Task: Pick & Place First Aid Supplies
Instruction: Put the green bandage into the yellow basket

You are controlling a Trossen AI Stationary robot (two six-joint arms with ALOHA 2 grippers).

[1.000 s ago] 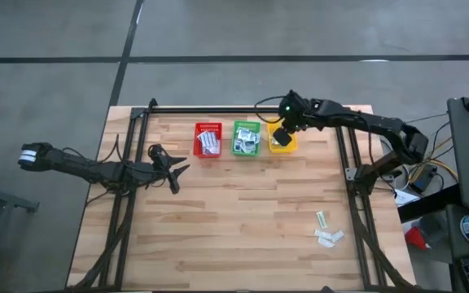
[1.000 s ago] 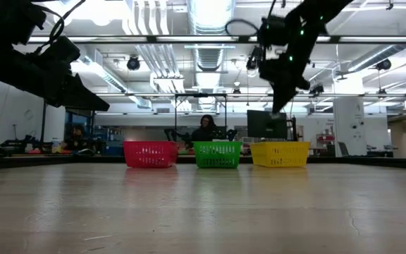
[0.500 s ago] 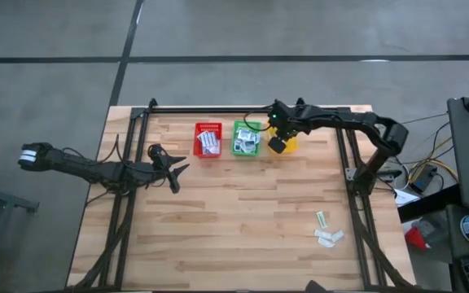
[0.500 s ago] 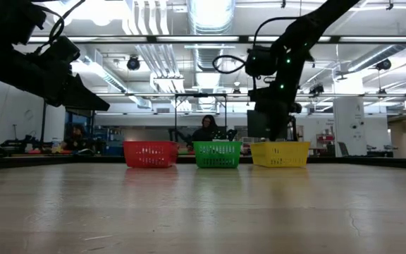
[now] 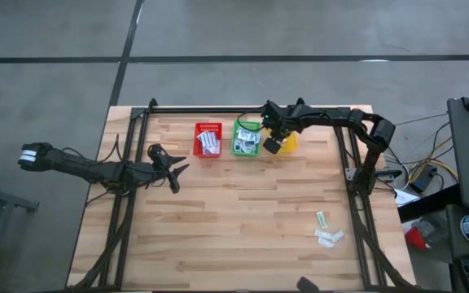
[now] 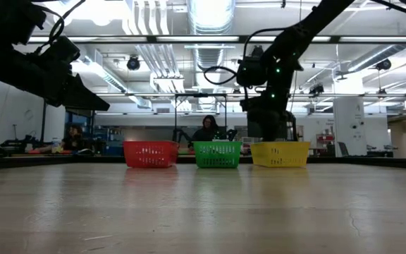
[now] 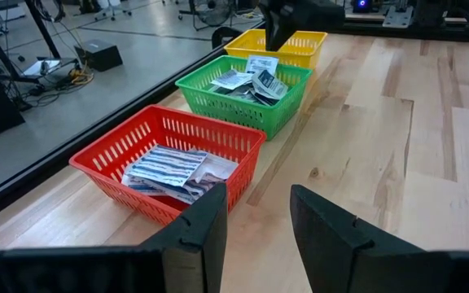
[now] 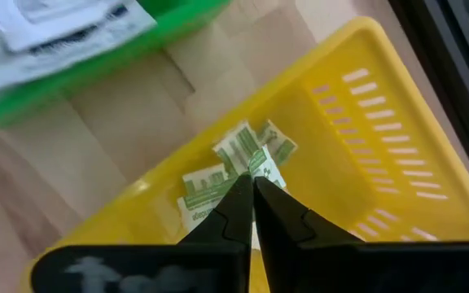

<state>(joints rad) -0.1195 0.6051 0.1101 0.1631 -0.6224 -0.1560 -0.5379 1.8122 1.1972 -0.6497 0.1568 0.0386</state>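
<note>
**Right arm over the yellow basket, strip pinched at the tips**

I had the right gripper [image 8: 251, 185] hanging above the yellow basket [image 8: 381, 106] at the far edge of the worktop [image 5: 243, 220], its jaws closed to a point. In the right wrist view a pale green-and-white strip [image 8: 260, 163] sat right at the tips, and I judged it pinched there, though I could not rule out that it already lay loose on the other green strips [image 8: 206, 191] on the basket floor directly below. That was the relation the drop turned on: the jaws pointed straight down into the basket, inside its rim, on the side nearest the green basket [image 5: 247, 138].

From above, the red basket [image 5: 208, 139] held the striped white packets and the green one the small square white-blue ones. A few packets [image 5: 327, 232] lay unsorted on the near right part of the worktop, well apart from all three baskets. The right arm was plainly the nearer one to them.

The left gripper [image 5: 172, 168] waited over the left of the worktop with its jaws apart and nothing between them, facing the red basket.

My judgement was that a release would come first, then a long reach back toward me for the loose packets.
</note>
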